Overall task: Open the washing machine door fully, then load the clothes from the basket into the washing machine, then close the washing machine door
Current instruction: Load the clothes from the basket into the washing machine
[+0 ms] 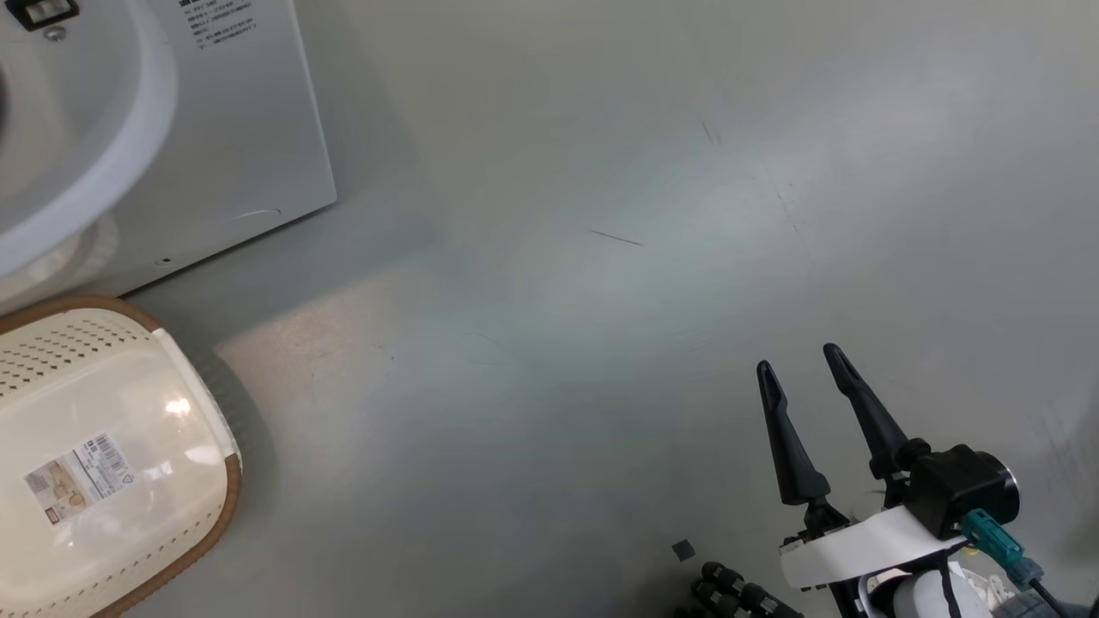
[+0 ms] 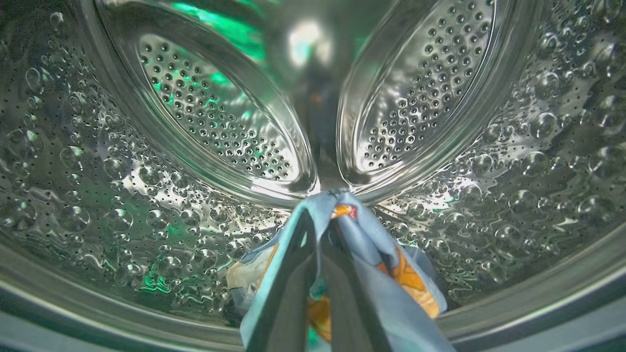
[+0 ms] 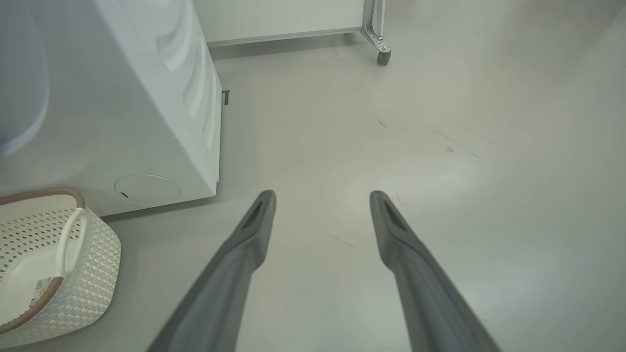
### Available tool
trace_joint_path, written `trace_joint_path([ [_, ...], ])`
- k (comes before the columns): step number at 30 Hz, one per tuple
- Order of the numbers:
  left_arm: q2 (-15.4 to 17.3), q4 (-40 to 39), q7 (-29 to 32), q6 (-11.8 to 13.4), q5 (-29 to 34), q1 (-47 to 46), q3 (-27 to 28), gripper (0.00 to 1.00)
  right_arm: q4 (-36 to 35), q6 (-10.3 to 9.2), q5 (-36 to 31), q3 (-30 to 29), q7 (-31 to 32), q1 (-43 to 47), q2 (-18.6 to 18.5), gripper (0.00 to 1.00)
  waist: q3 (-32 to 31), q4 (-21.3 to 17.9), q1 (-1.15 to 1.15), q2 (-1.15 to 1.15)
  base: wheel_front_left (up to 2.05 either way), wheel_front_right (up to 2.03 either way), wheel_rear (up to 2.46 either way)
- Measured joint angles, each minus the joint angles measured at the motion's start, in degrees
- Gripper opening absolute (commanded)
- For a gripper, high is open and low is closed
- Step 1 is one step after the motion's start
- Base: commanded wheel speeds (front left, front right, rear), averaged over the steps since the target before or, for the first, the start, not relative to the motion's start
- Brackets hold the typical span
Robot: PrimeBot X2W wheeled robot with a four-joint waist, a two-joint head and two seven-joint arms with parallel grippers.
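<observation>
In the left wrist view my left gripper (image 2: 323,220) is deep inside the washing machine's steel perforated drum (image 2: 122,195). It is shut on a blue cloth (image 2: 381,254) printed with orange figures, one of the clothes, which drapes over both fingers. The white washing machine (image 1: 240,129) stands at the head view's top left; its door is partly in view. Below it on the floor sits the cream basket (image 1: 232,498) with a brown rim, its bare bottom showing a label. My right gripper (image 1: 798,360) hangs open over the floor at the lower right, nothing between its fingers.
The right wrist view has the open right gripper (image 3: 323,195) above pale floor, the washing machine (image 3: 122,98) to its left and the basket (image 3: 93,259) at the lower left. A wheeled metal frame leg (image 3: 381,54) stands at the far top.
</observation>
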Motion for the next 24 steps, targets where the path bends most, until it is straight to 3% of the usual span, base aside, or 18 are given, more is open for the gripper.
trace_joint_path([
  [11, 1.81, 4.31, -2.76, -0.99, -1.18, -9.53, 0.75, 0.00, -1.71, -0.01, -0.65, -1.03, 0.00, 2.36, 0.12, 1.00, 4.33, -0.28, 0.00, 0.00, 0.00, 0.00, 0.00],
  [18, 1.05, 4.54, -7.75, -1.09, -2.70, -18.39, 1.63, 0.00, -3.30, -0.07, -1.08, -1.87, 0.00, 3.89, 0.16, 1.00, 6.79, -0.07, 0.00, 0.00, 0.00, 0.00, 0.00],
  [22, -0.63, 7.86, -9.10, -1.85, -2.74, -19.62, -0.81, 0.00, -3.43, -0.09, -1.08, -2.14, 0.00, 4.08, 0.16, 1.00, 7.49, 0.96, 0.00, 0.00, 0.00, 0.00, 0.00],
  [24, -0.88, 9.82, -9.45, -2.03, -1.82, -19.51, -1.88, 0.13, -3.45, -0.09, -1.08, -1.98, 0.00, 4.05, 0.18, 1.00, 7.56, 1.55, 0.00, 0.00, 0.00, 0.00, 0.00],
])
